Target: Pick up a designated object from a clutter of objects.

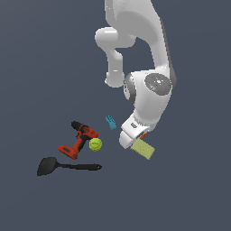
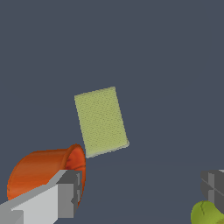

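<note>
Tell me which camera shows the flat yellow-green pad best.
The wrist view: the whole pad shows there, all four edges and its fine texture, lying beside the orange cup. In the exterior view the arm hides part of it, though most of it shows.

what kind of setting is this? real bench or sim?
Looks like a simulator render, not a real bench: a flat, featureless dark grey ground with no walls or furniture, and household clutter such as a power drill, tennis ball and spatula scattered loosely.

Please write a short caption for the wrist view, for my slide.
Open gripper above the flat yellow-green pad, beside the tipped orange cup.
</note>
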{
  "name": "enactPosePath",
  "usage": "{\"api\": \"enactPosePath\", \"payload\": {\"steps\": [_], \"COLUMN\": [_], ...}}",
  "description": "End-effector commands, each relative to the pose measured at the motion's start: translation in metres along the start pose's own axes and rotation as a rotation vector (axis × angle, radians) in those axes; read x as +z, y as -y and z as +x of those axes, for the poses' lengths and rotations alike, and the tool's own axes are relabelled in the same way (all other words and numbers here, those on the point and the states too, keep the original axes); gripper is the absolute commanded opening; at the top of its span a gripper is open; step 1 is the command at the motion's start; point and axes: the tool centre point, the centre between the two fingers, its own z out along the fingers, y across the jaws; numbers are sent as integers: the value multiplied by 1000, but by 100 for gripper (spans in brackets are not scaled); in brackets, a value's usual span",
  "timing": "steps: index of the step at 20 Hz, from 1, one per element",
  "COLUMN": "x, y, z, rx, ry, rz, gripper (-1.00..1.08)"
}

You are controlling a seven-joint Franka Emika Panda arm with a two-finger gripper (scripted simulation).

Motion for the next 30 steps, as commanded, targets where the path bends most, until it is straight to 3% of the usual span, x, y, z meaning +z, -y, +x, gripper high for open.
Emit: {"api": "enactPosePath", "payload": {"steps": [1, 12, 20, 30], "x": [22, 76, 83, 124], "y": [9, 36, 38, 39], "z": [10, 28, 28, 28], "rx": [-75, -247, -251, -256], "ry": [-5, -18, -17, -18], "rz": [4, 19, 20, 20], "gripper": [100, 100, 100, 100]}}
